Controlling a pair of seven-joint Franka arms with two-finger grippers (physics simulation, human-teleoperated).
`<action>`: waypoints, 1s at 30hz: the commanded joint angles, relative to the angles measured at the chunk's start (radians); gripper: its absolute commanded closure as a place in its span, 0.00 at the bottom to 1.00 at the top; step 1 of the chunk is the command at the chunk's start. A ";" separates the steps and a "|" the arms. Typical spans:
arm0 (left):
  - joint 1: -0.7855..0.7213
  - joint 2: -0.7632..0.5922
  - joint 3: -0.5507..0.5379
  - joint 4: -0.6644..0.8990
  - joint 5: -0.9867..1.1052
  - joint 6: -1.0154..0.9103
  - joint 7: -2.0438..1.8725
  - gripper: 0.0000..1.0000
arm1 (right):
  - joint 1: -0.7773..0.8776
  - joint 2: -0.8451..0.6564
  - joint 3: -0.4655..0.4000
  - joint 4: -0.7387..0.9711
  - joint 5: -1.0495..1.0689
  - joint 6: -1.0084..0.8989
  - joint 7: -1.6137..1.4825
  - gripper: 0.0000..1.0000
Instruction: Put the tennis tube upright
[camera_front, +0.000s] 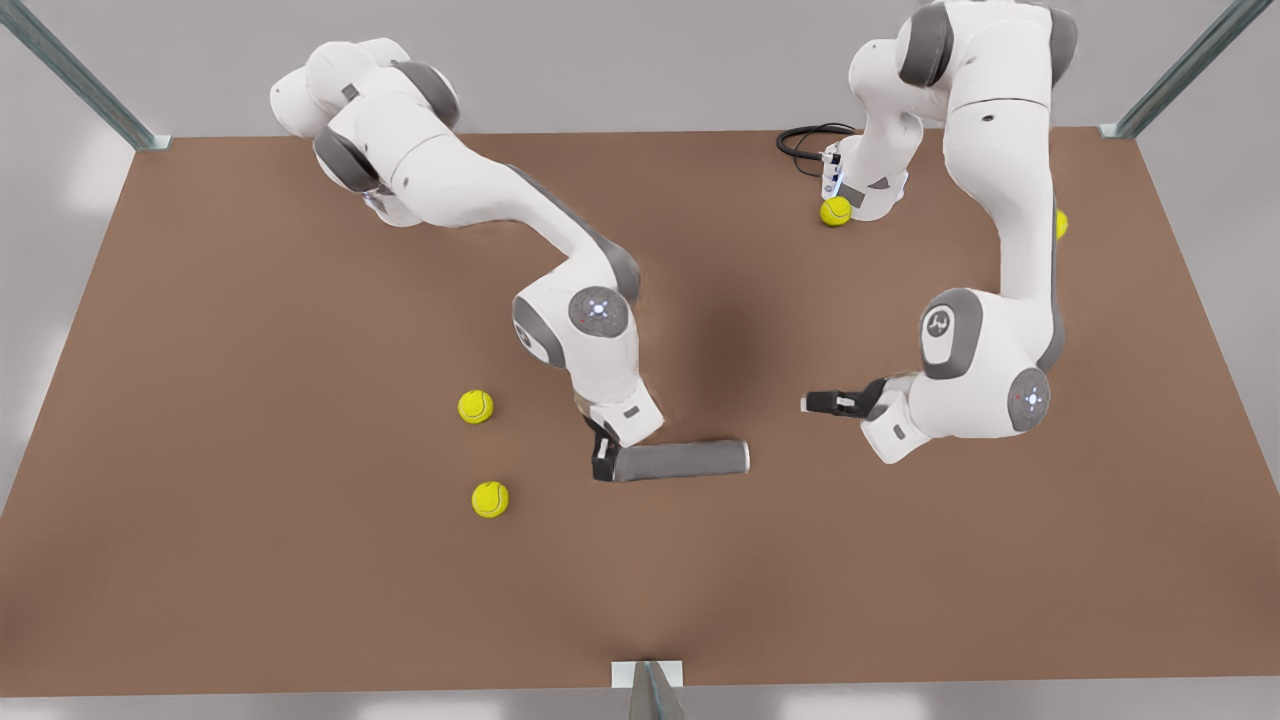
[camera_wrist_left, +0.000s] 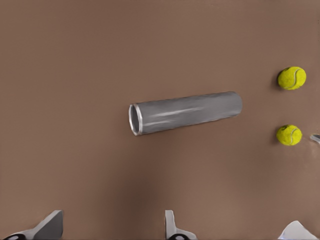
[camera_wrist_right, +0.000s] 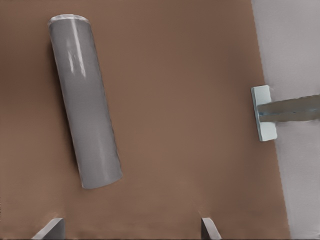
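The tennis tube (camera_front: 682, 460) is a dark-grey cylinder lying flat on the brown table (camera_front: 250, 330). Its silvery rim points to the front view's right. My right gripper (camera_front: 603, 466) is on the arm at the front view's left, at the tube's closed end. In the right wrist view the tube (camera_wrist_right: 86, 105) lies just ahead of this open gripper (camera_wrist_right: 130, 232), with nothing between the fingers. My left gripper (camera_front: 812, 402) hangs off the rim end, apart from the tube. In the left wrist view it (camera_wrist_left: 111, 232) is open and short of the tube (camera_wrist_left: 186, 112).
Two tennis balls (camera_front: 475, 406) (camera_front: 490, 499) lie to the front view's left of the tube, also visible as balls (camera_wrist_left: 291, 78) (camera_wrist_left: 289, 135). Another ball (camera_front: 835, 211) and a black cable (camera_front: 805, 140) sit by the far arm base. A bracket (camera_front: 648, 675) (camera_wrist_right: 263, 112) marks the front edge.
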 joint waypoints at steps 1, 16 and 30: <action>0.021 0.081 -0.001 0.041 -0.227 0.015 0.103 0.00 | -0.142 -0.194 -0.001 -0.149 0.085 -0.099 0.426 0.00; 0.054 0.367 -0.069 0.130 -0.473 0.201 0.353 0.00 | -0.475 -0.378 -0.230 -0.235 0.350 -0.289 0.762 0.00; 0.054 0.423 -0.095 0.110 -0.571 0.202 0.473 0.00 | -0.474 -0.378 -0.228 -0.241 0.349 -0.281 0.759 0.00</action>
